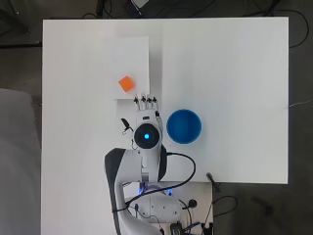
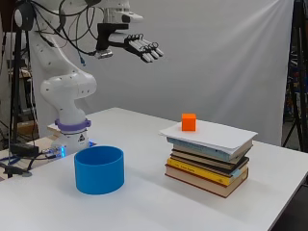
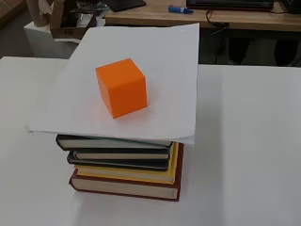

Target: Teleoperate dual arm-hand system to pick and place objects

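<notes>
1. Overhead: orange cube (image 1: 126, 83) sits on a paper sheet (image 1: 132, 54), just up-left of the hand (image 1: 145, 104); fingers straight, holding nothing. Blue bowl (image 1: 184, 126) on the worktop (image 1: 234, 73), right of the hand.
2. Side: hand high, well above the cube atop the book stack (image 2: 208, 166).
3. Wrist: cube looks rigid, light, smooth; judged best pinched on opposite side faces.

Arm raised, hand (image 2: 139, 47) outstretched high, fingers straight, empty.

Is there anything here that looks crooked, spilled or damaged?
Nothing is spilled or damaged. The book stack is slightly uneven, and the white sheet on top overhangs its edges. The orange cube sits turned relative to the sheet.
</notes>
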`<action>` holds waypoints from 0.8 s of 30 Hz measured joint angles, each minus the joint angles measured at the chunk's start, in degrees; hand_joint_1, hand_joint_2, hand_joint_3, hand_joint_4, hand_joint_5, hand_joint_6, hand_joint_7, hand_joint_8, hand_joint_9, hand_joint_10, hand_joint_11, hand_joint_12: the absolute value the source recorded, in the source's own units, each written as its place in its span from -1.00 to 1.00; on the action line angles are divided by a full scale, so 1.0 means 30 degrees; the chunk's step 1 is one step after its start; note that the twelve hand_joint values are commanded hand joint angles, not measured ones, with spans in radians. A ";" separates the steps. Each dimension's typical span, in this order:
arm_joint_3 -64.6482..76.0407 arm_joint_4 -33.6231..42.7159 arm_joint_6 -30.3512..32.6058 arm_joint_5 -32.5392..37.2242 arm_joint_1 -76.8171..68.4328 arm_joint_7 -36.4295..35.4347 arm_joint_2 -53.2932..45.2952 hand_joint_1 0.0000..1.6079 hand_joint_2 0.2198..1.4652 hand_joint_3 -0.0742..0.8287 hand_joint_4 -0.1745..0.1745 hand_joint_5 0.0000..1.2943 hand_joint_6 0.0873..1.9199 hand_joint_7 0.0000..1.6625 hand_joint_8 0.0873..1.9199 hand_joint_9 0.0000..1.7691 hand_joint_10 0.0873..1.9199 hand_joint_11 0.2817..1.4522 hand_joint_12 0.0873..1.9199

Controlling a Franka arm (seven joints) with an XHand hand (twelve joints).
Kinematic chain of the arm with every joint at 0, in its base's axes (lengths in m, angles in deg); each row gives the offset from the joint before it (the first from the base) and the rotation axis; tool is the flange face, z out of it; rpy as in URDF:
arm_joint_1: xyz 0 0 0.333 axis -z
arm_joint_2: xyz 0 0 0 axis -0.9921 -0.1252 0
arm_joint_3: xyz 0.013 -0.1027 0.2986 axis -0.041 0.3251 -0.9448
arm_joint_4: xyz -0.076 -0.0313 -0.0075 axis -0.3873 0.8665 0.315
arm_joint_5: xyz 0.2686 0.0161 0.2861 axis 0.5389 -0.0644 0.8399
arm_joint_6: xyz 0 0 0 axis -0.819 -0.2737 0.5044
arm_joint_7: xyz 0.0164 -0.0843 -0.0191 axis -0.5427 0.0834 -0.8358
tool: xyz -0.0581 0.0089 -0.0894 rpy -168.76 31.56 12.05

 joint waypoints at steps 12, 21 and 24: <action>0.2821 0.4610 0.1202 -0.0077 -0.0071 -0.3051 -0.5243 -0.90 0.16 -0.89 0.39 -0.50 -1.00 -0.54 -1.00 -0.46 -1.00 -0.64 -1.00; 0.2000 0.1399 0.3984 0.1700 -0.0231 -0.2608 -0.5872 -0.96 0.14 -0.85 0.44 -0.51 -1.00 -0.51 -1.00 -0.43 -1.00 -0.62 -1.00; 0.1347 0.0095 0.5660 0.1928 -0.0268 -0.1782 -0.5753 -0.95 0.14 -0.85 0.46 -0.52 -1.00 -0.46 -1.00 -0.39 -1.00 -0.60 -1.00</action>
